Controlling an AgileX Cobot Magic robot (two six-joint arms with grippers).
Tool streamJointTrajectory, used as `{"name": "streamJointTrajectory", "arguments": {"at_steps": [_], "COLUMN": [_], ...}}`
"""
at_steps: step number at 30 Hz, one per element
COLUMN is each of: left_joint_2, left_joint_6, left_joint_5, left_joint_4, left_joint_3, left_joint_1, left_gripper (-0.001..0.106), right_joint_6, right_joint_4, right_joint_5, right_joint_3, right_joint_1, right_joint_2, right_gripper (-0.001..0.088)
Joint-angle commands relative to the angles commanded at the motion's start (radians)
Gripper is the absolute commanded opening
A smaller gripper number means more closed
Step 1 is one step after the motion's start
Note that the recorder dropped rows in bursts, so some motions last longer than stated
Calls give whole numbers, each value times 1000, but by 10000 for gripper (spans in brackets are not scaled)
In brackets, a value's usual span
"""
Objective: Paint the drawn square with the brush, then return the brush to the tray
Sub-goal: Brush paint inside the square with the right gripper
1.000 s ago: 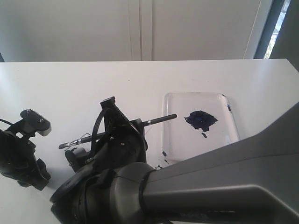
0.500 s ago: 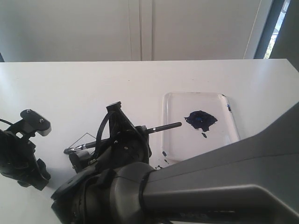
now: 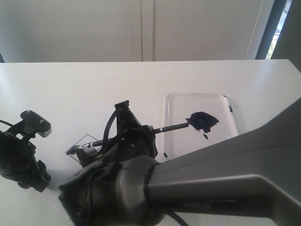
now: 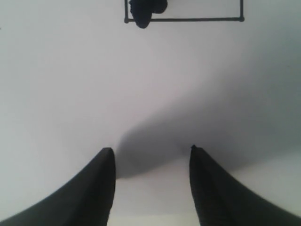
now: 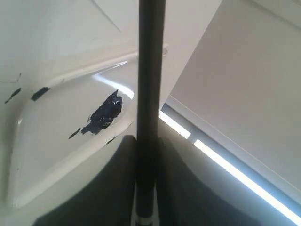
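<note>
One brush (image 3: pixel 171 126) gripped in right hand (image 3: pixel 101 145), tip on drawn square (image 4: pixel 188 10).

surface: white flat table (image 3: pixel 70 84) | right: clear shallow rectangular plastic tray (image 3: pixel 197 99), blue-black blob inside | left, apart: thin black-outlined tilted square (image 3: pixel 86 140)

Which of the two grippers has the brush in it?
The right gripper, shut on the brush, whose bristles are at the drawn square. The left gripper is open, with nothing between its fingers.
</note>
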Motion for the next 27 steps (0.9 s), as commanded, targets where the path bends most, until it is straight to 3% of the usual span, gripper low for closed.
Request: {"name": "streamJointTrajectory", "arguments": {"at_steps": [27], "left_joint_2": [0], "left_joint_6": [0], "left_joint_5": [8], "left_joint_4": [0], "left_joint_3": [0], "left_joint_1": [0], "left_gripper": [536], "right_joint_6": [-9], "right_joint_4": [-35], "right_joint_5": [0], "right_joint_3": [-2], "right_joint_1": [-75], "right_joint_2": [23], "right_gripper": [0]}}
